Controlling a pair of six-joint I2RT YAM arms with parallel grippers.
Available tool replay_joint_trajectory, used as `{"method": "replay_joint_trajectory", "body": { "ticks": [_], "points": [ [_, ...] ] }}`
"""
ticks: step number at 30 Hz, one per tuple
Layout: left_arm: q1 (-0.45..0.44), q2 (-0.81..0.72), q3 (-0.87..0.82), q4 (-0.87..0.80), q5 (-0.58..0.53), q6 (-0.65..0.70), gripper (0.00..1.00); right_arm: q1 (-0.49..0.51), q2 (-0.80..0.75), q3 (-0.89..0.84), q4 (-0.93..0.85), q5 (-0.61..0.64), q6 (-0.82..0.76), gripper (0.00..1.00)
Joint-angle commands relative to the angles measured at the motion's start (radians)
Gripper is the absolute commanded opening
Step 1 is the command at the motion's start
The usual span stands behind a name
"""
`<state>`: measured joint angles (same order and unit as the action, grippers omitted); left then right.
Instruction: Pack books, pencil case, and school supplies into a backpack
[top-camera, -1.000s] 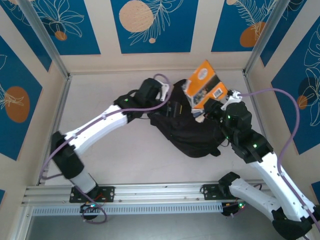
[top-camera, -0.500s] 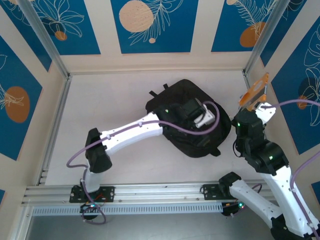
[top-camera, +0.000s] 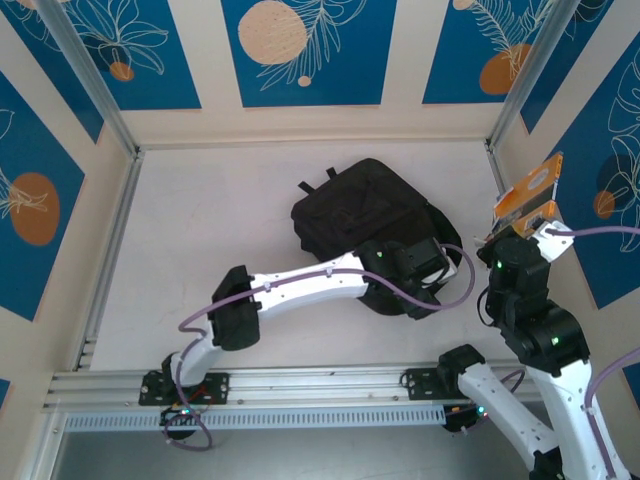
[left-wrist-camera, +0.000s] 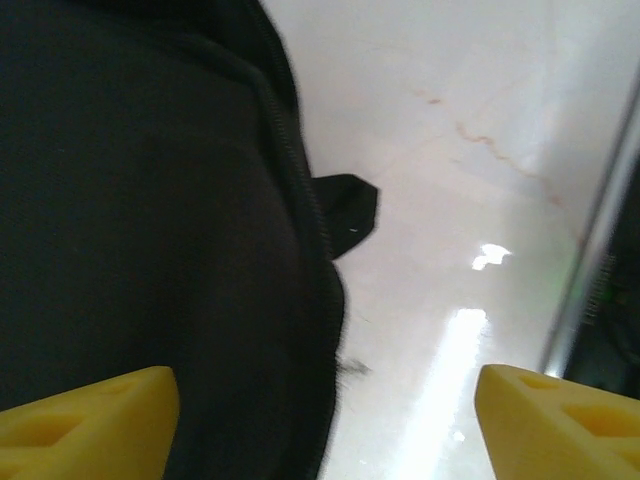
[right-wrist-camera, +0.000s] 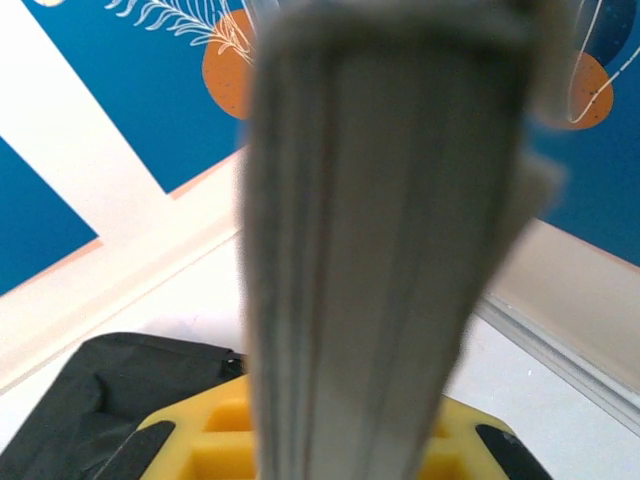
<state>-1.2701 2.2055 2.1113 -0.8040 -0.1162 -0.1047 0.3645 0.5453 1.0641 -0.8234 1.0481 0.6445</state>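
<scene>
My left tool hangs open over the backpack's edge on the counter. My right tool grips an orange book beside the right wall.

R hand holds orange book; L hand over backpack.

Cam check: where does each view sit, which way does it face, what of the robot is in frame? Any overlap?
Top external: above and behind the bases, looking down at the table; left arm and right arm in frame.
Left wrist: looks down past the open left gripper at the backpack edge and table.
Right wrist: looks along the right gripper, shut on the orange book, toward the patterned wall.
Shared: all three see the backpack.
</scene>
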Motion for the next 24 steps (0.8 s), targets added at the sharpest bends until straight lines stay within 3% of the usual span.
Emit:
{"method": "replay_joint_trajectory", "body": {
  "ticks": [1, 4, 8, 10, 20, 24],
  "points": [
    [0.0, 0.039, 0.058, 0.032, -0.122, 0.016, 0.69, -0.008, -0.028, 0.019, 0.06, -0.017, -0.009, 0.0],
    [0.011, 0.064, 0.064, 0.038, -0.126, 0.014, 0.54, -0.01, -0.032, 0.033, 0.054, -0.02, -0.025, 0.0],
    [0.044, 0.068, 0.062, 0.03, -0.082, -0.034, 0.16, -0.01, -0.041, 0.04, 0.071, -0.025, -0.042, 0.0],
    [0.064, 0.049, 0.053, 0.032, -0.054, -0.058, 0.01, -0.012, -0.04, 0.041, 0.076, -0.036, -0.044, 0.0],
    [0.232, -0.212, -0.097, 0.138, 0.099, -0.21, 0.0, -0.011, -0.034, 0.039, 0.107, -0.114, -0.079, 0.0],
    [0.276, -0.309, -0.13, 0.152, 0.062, -0.21, 0.0, -0.013, -0.035, 0.033, 0.113, -0.214, -0.093, 0.0]
  ]
}}
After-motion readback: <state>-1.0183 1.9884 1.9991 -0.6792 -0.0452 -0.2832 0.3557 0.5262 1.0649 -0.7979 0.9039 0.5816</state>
